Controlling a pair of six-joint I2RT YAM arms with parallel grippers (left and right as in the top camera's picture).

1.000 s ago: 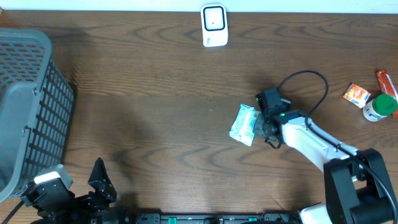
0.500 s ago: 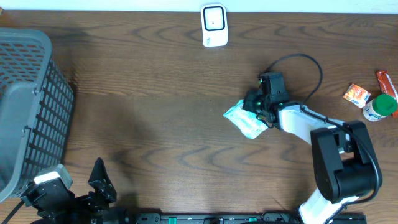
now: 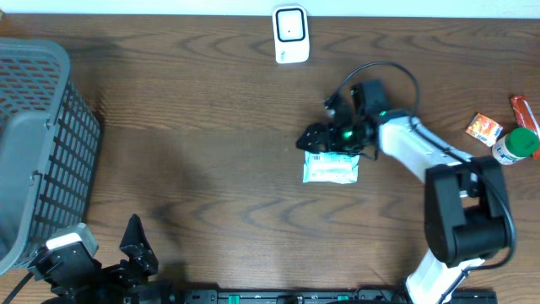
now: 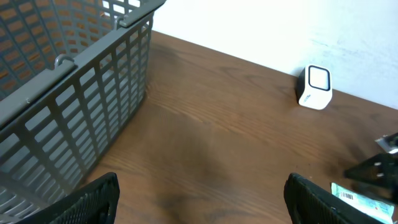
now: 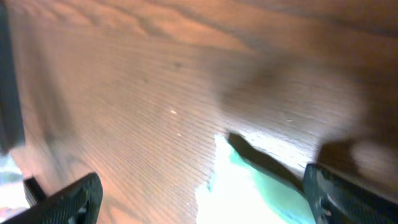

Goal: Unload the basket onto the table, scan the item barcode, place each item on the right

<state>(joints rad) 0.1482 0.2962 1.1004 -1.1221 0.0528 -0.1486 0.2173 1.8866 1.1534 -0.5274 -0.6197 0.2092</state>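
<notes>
Sachet (image 3: 331,169) flat on table (image 3: 211,152), just beside right end effector (image 3: 321,135).
Looks light, thin, crinkly, probably slippery; likely buckles if pinched mid-face. Best taken by a sealed edge, barcode side kept clear for scanner (image 3: 290,35). Right end effector spread wide, holding nothing; left end effector (image 4: 205,199) apart, empty.

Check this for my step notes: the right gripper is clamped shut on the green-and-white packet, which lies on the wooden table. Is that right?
Not quite. The right gripper is open, not clamped shut on the packet. The right wrist view shows its fingers spread wide apart, with the packet lying free below them. The rest holds: the green-and-white packet lies on the wooden table.
</notes>
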